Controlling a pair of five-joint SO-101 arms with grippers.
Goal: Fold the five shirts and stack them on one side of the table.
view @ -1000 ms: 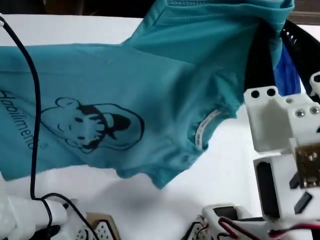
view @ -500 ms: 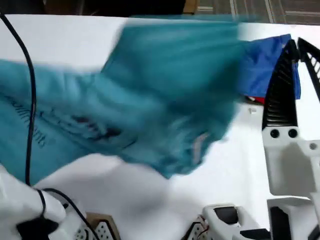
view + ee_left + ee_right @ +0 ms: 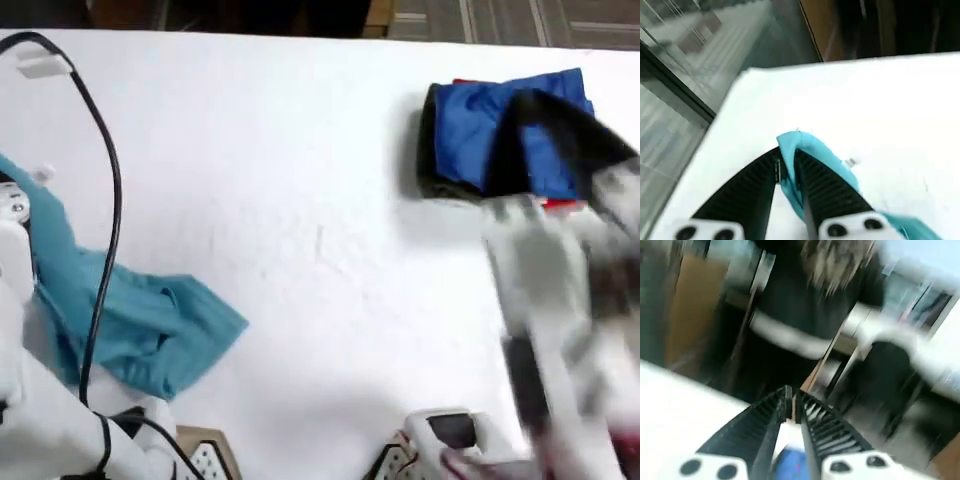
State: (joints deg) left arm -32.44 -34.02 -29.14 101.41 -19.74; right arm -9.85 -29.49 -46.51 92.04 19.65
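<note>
The teal shirt is held bunched in the clenched left gripper, well apart from the folded stack by the closed, empty right gripper.

I see teal shirt: soft matt cloth, creased. Tabletop under shirt: white, matt, smooth. Left gripper jaws: black ribbed matt plastic. Cable over shirt: black, smooth.

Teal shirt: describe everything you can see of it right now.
The teal shirt is soft cloth, unfolded and crumpled in a heap on the left side of the white table in the high view. One fold is pinched between the fingers of the left gripper. A black cable crosses over it.
</note>
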